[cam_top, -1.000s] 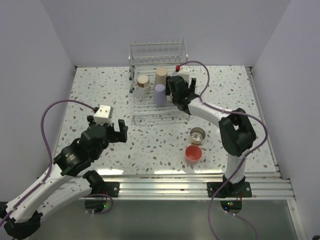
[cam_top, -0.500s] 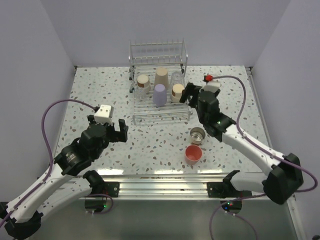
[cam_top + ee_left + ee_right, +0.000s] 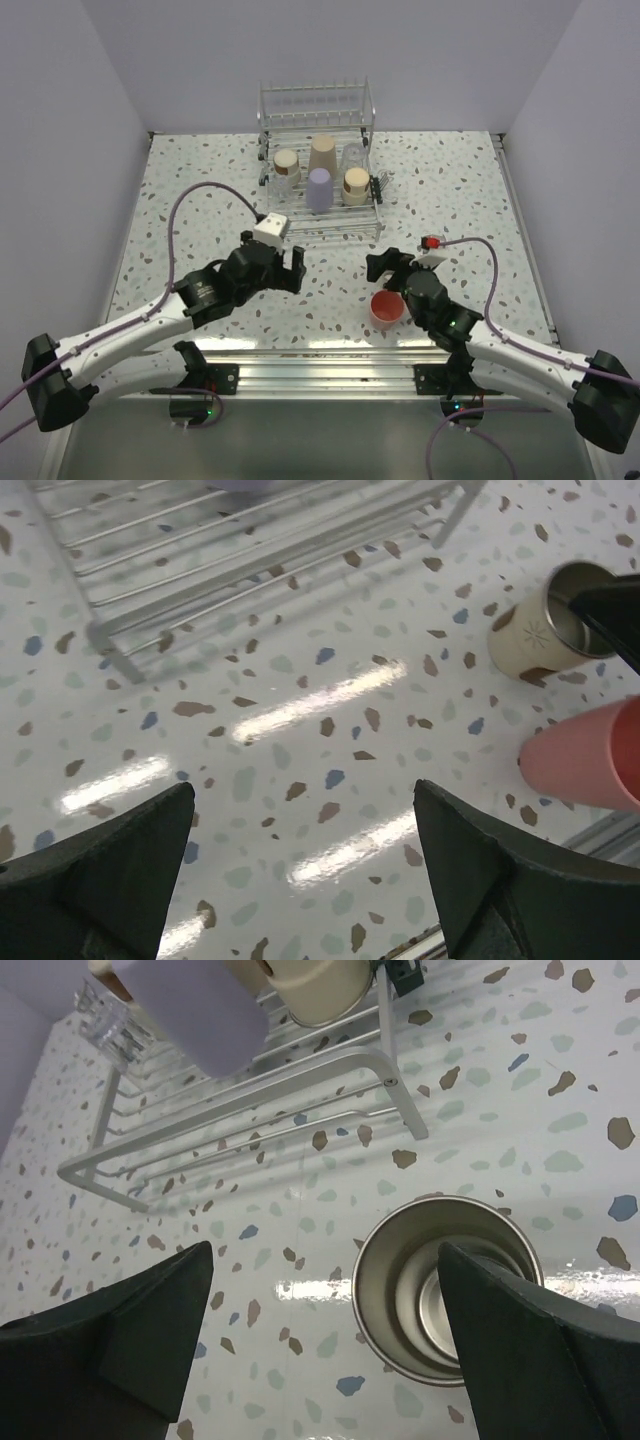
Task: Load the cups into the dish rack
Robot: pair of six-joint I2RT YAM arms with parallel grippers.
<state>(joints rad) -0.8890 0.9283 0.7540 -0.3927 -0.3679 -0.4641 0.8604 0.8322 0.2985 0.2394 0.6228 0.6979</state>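
Left tool [image 3: 302,795] and right tool [image 3: 325,1252] wide open

The tabletop [image 3: 300,730] is white terrazzo flecked with brown, blue and green. The dish rack [image 3: 340,232] is silver wire. Inside it, a lavender cup [image 3: 319,189] stands at 6 o'clock of a beige cup [image 3: 322,155]. A coral-pink cup [image 3: 386,308] sits at 6 o'clock of a metallic cup [image 3: 445,1290] with a tan, star-printed side.

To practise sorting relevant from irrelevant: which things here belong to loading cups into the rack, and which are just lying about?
Job: dish rack; in it beige cup, lavender cup, clear cup, tan-based cups; still outside it: coral-pink cup, metallic cup.
Just there: speckled table, purple cables, aluminium rail.
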